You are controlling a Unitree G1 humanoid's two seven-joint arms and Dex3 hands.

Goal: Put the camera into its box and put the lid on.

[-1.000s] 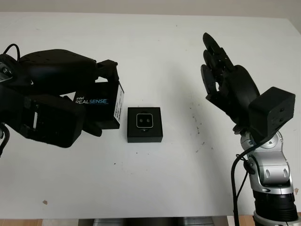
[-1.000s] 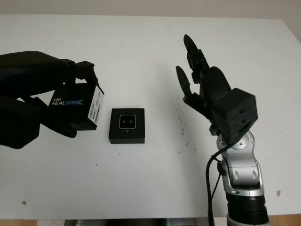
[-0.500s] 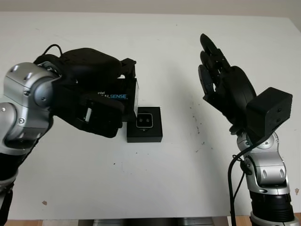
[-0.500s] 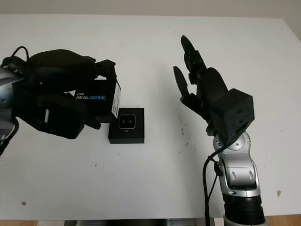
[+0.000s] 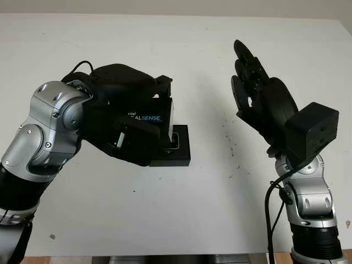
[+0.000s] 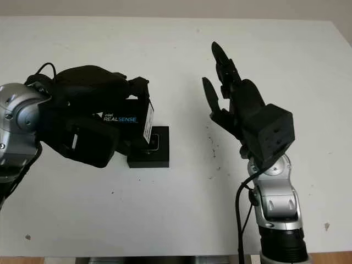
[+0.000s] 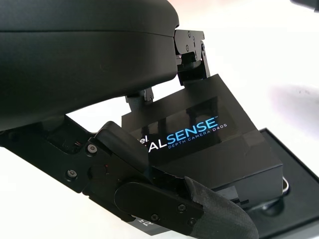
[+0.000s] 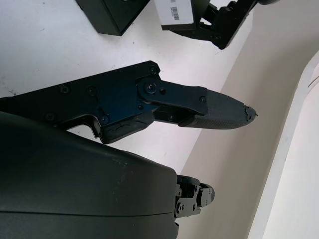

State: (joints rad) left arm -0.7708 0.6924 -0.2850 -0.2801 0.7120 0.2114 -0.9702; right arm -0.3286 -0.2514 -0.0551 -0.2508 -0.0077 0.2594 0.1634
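Gripping the black lid (image 5: 144,118) marked REALSENSE, the left robot hand (image 5: 129,124) holds it tilted over the left part of the open box (image 5: 179,148) on the white worktop (image 5: 181,203). A sliver of the camera (image 5: 174,141) shows in the box beside the lid's labelled edge. The right robot hand (image 5: 258,99) is open, raised above the worktop well to the box's right.
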